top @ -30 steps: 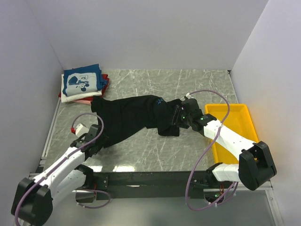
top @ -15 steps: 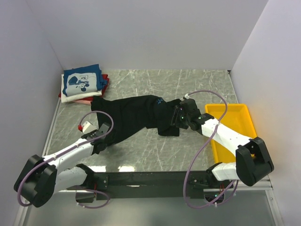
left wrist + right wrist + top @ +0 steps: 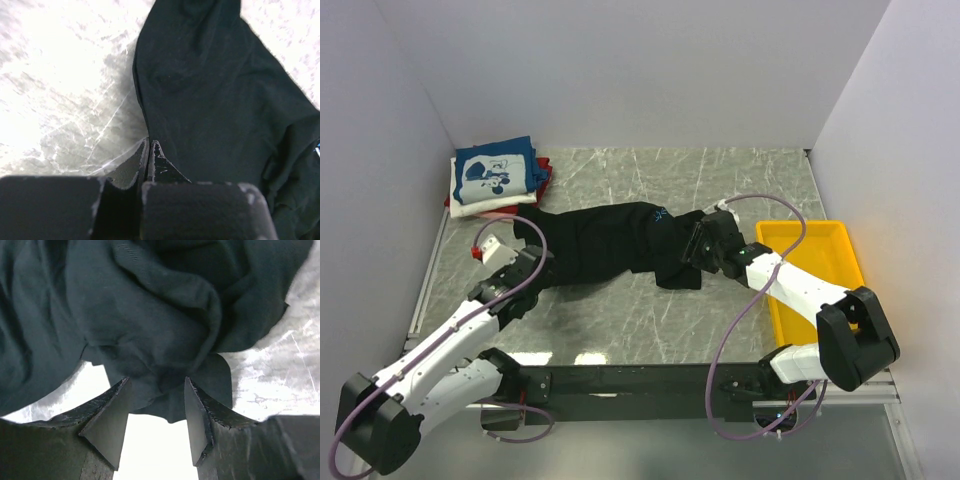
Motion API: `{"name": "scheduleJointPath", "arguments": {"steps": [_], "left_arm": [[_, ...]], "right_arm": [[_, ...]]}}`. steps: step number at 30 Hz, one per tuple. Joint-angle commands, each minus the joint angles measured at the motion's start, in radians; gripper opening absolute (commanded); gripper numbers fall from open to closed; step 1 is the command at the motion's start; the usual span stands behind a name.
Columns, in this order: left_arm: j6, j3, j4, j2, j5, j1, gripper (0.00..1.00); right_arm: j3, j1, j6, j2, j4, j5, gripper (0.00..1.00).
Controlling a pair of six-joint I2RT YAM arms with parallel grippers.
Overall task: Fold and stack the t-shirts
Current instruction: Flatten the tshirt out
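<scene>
The black t-shirt [image 3: 610, 245] lies crumpled across the middle of the table, a tiny blue mark [image 3: 660, 214] near its top edge. My left gripper [image 3: 528, 262] is at its left end; in the left wrist view the gripper [image 3: 149, 145] is shut, pinching the edge of the black cloth [image 3: 215, 90]. My right gripper [image 3: 695, 245] is at the shirt's bunched right end. There it [image 3: 155, 390] stands open, its fingertips apart above the shirt [image 3: 150, 315], nothing between them. Folded blue [image 3: 492, 178], white [image 3: 480, 207] and red [image 3: 542, 170] t-shirts are stacked at the back left.
A yellow tray [image 3: 800, 226] sits along the right side, under the right arm. Grey walls close in the table on the left, back and right. Bare marble surface [image 3: 650, 310] lies between the shirt and the arm bases.
My left gripper has closed on the shirt's left edge and moved up and back, drawing that end of the cloth in. The right gripper has barely moved.
</scene>
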Motion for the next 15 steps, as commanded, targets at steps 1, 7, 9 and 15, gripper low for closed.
{"name": "scheduleJointPath", "arguments": {"steps": [1,7,9,15], "left_arm": [[0.055,0.045,-0.056,-0.039,-0.046,0.012,0.00],[0.098,0.052,-0.052,-0.077,-0.026,0.041,0.00],[0.112,0.054,-0.047,-0.088,-0.018,0.049,0.00],[0.145,0.066,-0.039,-0.102,-0.005,0.072,0.00]], "right_arm": [[-0.021,0.005,0.078,0.000,0.041,0.057,0.53],[-0.081,0.001,0.149,-0.067,0.056,0.091,0.52],[-0.086,-0.012,0.156,-0.071,0.064,0.085,0.52],[-0.061,-0.027,0.175,-0.014,0.094,0.050,0.51]]}}
